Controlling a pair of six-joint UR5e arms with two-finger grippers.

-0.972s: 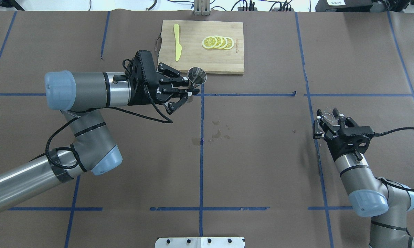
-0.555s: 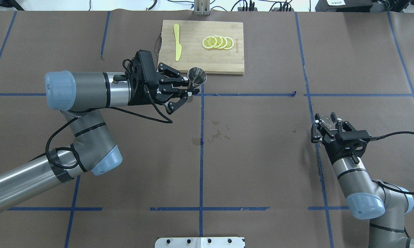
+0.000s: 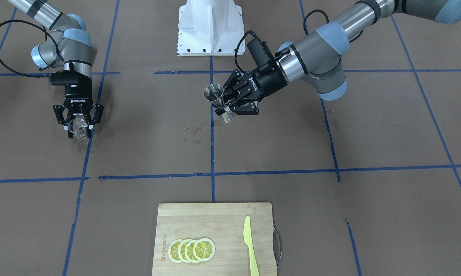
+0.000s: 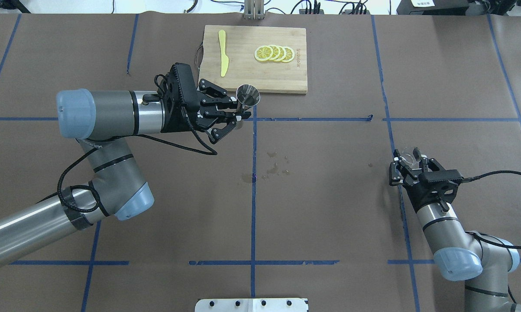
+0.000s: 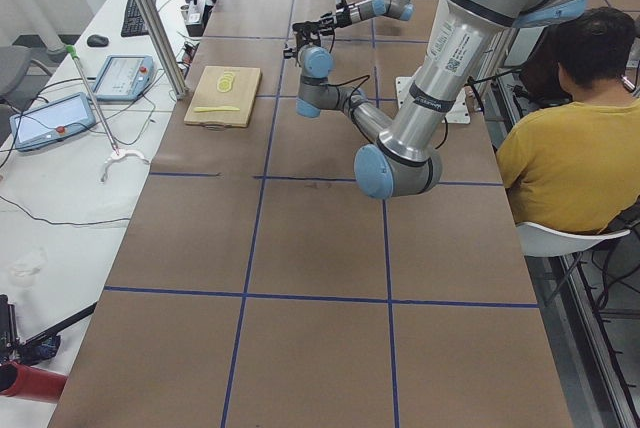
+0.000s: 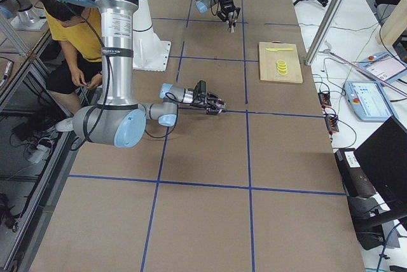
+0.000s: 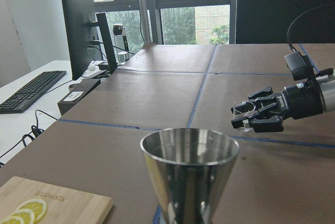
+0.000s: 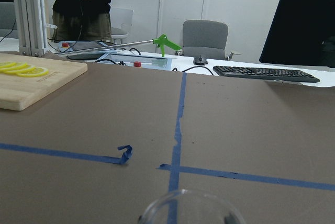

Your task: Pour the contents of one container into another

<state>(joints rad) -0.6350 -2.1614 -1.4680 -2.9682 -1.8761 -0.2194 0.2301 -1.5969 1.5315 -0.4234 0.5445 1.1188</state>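
Note:
The steel jigger [image 4: 247, 95] is upright above the table near the cutting board's front edge. My left gripper [image 4: 242, 115] is shut on its narrow waist. In the front-facing view the jigger [image 3: 213, 93] is held over the centre tape line. In the left wrist view its open cone [image 7: 189, 168] fills the lower middle. The clear glass cup [image 4: 409, 153] sits between the fingers of my right gripper [image 4: 410, 161], which is shut on it low over the table's right side. The cup [image 3: 78, 130] stays roughly level. Its rim [image 8: 190, 208] shows at the bottom of the right wrist view.
A wooden cutting board [image 4: 260, 78] at the far centre holds lemon slices [image 4: 274, 53] and a yellow knife [image 4: 222, 52]. Small wet spots [image 4: 273, 167] mark the paper at table centre. A person in a yellow shirt [image 5: 560, 143] sits beside the robot base.
My right gripper has moved with the glass cup back toward the robot and slightly left. The left arm and the jigger have not moved.

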